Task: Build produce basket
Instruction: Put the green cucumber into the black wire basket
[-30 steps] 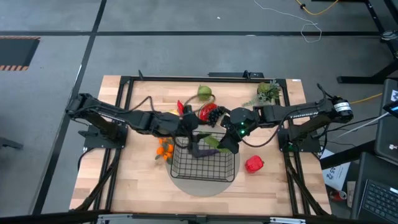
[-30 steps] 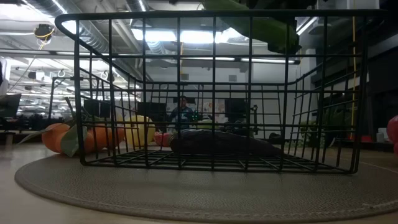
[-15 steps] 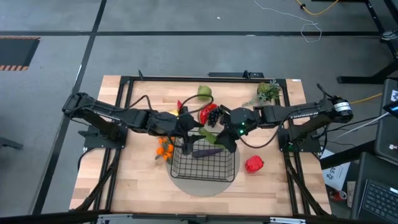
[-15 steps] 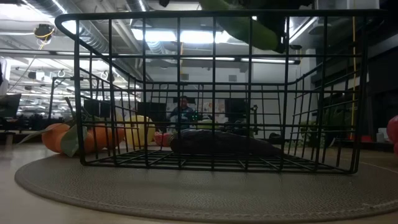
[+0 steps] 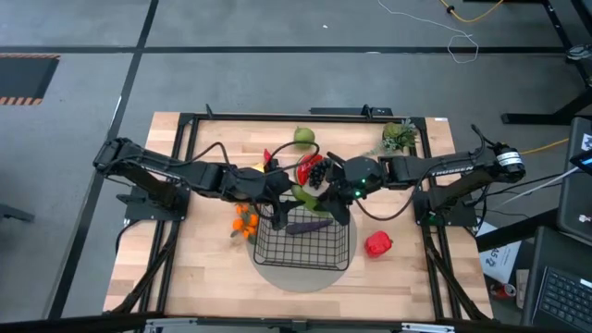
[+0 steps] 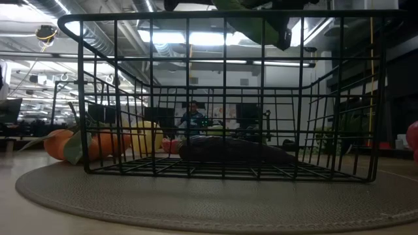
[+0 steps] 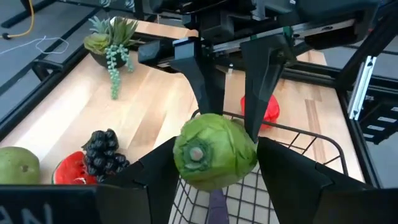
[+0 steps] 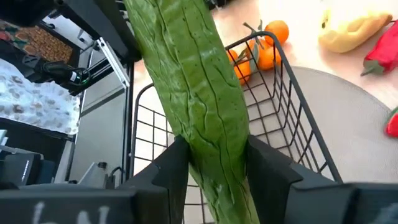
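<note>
A green cucumber [image 5: 308,198] is held in the air above the far rim of the black wire basket [image 5: 310,242], between my two grippers, which face each other. My right gripper [image 5: 327,200] is shut on it. My left gripper [image 5: 285,191] closes on its other end [image 7: 214,154]. In the low view the cucumber [image 6: 258,19] shows above the basket's top rim [image 6: 196,16]. A purple eggplant [image 5: 305,227] lies on the basket's floor, and it also shows in the low view [image 6: 235,151]. The basket stands on a round grey disc [image 5: 277,275]. My left gripper has the cucumber's round end [image 7: 184,163] between its two fingers, one on each side. The fingers come level from the table's left and lie along the cucumber. The cucumber is clear of the basket. My right gripper pinches the cucumber's shaft [image 8: 202,146] between its two fingers. The fingers come from the table's right and lie along the cucumber. The cucumber runs on past the fingertips, lifted clear above the basket.
Oranges [image 5: 245,222] and a yellow fruit [image 6: 147,137] lie left of the basket. A red chili [image 5: 268,157], a pear [image 5: 303,137], a watermelon slice [image 5: 305,169] and grapes [image 5: 318,171] lie beyond it. A red pepper [image 5: 377,244] lies to its right, a leafy sprig [image 5: 400,137] at the far right.
My right gripper has carried the cucumber a little toward the table's far-left, up to my left gripper. The cucumber stays lifted above the basket's far rim.
</note>
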Action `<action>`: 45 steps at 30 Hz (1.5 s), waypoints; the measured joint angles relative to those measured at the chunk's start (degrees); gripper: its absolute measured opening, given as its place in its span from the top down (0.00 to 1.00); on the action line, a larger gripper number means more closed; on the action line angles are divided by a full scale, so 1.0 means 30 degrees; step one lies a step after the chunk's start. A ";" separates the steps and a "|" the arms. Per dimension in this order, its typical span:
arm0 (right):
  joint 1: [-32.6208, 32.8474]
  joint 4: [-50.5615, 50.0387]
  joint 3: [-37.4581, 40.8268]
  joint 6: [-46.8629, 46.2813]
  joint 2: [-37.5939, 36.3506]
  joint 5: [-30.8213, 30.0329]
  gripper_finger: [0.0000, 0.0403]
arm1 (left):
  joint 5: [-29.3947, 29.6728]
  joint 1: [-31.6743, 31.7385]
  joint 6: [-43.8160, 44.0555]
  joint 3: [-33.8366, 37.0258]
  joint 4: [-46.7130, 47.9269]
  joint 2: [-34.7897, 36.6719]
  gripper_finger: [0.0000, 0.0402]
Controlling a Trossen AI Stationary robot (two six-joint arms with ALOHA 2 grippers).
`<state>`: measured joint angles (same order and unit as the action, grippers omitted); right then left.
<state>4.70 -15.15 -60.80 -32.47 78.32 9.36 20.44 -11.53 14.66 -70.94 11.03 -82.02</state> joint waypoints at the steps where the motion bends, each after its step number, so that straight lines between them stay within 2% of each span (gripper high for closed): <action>1: -0.0003 0.0131 0.0000 0.0000 0.0000 0.0010 0.67 | 0.0008 0.0000 0.0006 -0.0006 -0.0038 -0.0065 0.48; 6: -0.0003 0.0436 0.0007 0.0000 0.0007 -0.0026 0.67 | -0.0019 -0.0015 0.0044 -0.0015 -0.0047 -0.0229 0.51; 14: -0.0003 0.0364 0.0007 -0.0014 0.0007 -0.0019 0.66 | -0.0009 -0.0058 0.0044 -0.0015 -0.0015 -0.0226 0.71; 17: -0.0010 0.0344 0.0007 0.0029 0.0007 -0.0013 0.63 | -0.0019 -0.0058 0.0031 -0.0015 -0.0007 -0.0226 0.74; 22: -0.0003 0.0334 0.0007 0.0007 0.0007 -0.0007 0.58 | -0.0130 -0.0127 -0.0018 -0.0018 0.0167 -0.0219 0.76; 33: -0.0003 0.0327 0.0007 -0.0022 0.0007 -0.0034 0.58 | -0.0050 -0.0303 0.0063 0.0048 0.2914 -0.0208 0.77; 39: -0.0003 -0.0018 0.0007 -0.0066 0.0007 -0.0036 0.58 | -0.0149 -0.0662 0.0095 -0.0007 0.3389 -0.0212 0.77; 45: -0.0003 0.0140 0.0007 -0.0051 0.0007 -0.0097 0.57 | 0.0145 -0.0719 0.0297 -0.0007 0.2690 -0.0219 0.70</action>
<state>4.69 -14.74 -60.77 -32.62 78.35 9.07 20.88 -13.69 15.55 -70.96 19.10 -82.67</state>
